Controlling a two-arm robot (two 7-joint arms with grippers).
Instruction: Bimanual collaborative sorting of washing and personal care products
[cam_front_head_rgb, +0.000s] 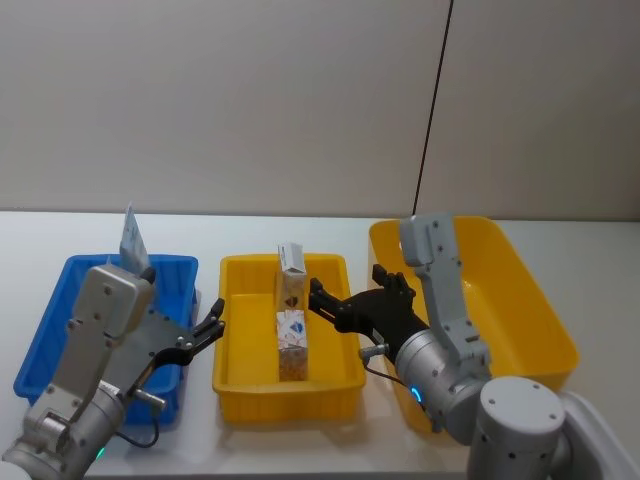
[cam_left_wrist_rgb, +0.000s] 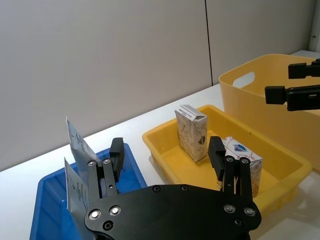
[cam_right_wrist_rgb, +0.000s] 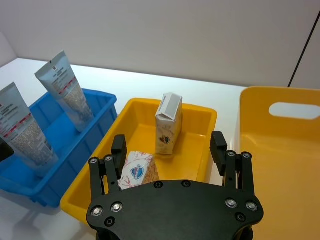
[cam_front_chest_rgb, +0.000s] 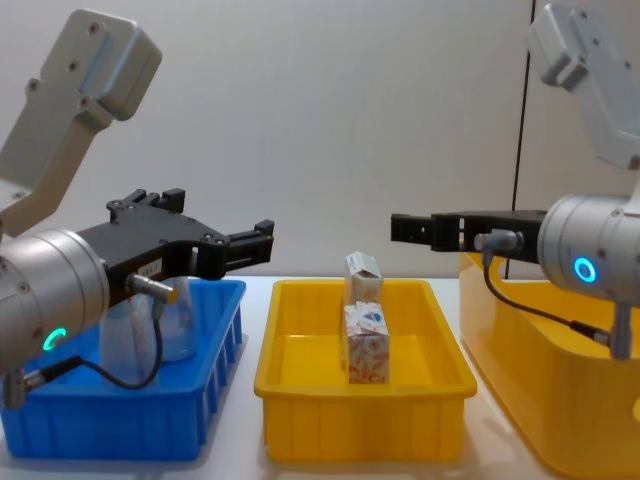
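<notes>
Two small gable-topped cartons stand in the middle yellow tray (cam_front_head_rgb: 228, 330): a plain one (cam_front_head_rgb: 292, 272) at the back and one with a red-orange pattern and a blue mark (cam_front_head_rgb: 293, 343) in front of it. Two pale squeeze tubes (cam_right_wrist_rgb: 65, 92) (cam_right_wrist_rgb: 22, 132) lean upright in the blue bin (cam_front_head_rgb: 55, 320). My left gripper (cam_front_head_rgb: 212, 325) hovers open between the blue bin and the tray, holding nothing. My right gripper (cam_front_head_rgb: 318, 300) hangs open over the tray's right side, also holding nothing. In the chest view both grippers, left (cam_front_chest_rgb: 262, 243) and right (cam_front_chest_rgb: 402, 228), sit on either side of the cartons (cam_front_chest_rgb: 362, 275).
A large deep yellow bin (cam_front_head_rgb: 540, 300) with a cut-out handle stands on the right, beside the tray. All three containers rest on a white table (cam_front_head_rgb: 300, 225) in front of a grey wall. A dark seam runs down the wall behind the large bin.
</notes>
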